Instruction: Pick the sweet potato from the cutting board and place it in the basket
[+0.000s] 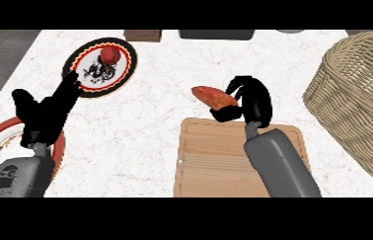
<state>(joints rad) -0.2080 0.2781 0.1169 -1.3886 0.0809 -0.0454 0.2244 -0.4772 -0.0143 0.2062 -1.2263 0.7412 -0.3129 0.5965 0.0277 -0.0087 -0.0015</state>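
The surface is a white, faintly veined counter (pixel 167 110), seen steeply from above, with dark objects cut off along its far edge.

Right hand (pixel 251 103): fingers and thumb curled round the near end of the sweet potato (pixel 212 97), pinching it. The sweet potato is lifted clear of the cutting board (pixel 218 160) and sits just beyond the board's far edge, over bare counter. Its long axis runs from upper left to lower right in the view, the free end pointing away to the left of the hand, the held end hidden under the fingers.

Governing relation: the basket (pixel 342 96) stands to the right of the right hand, well apart from it, its woven wall rising at the view's right edge. The carried piece projects from the hand on the side away from the basket. In my judgement the next move is a sweep to the right, with enough height to pass over the rim before release.

Left hand (pixel 44 113): open, fingers straight, resting at the view's left over a red-rimmed plate (pixel 58 150). It is much farther from the basket and has no part in the carry.

Beyond it lies a patterned plate (pixel 87 78) holding a small red item (pixel 109 55).

No brand, label or legible writing is visible anywhere.
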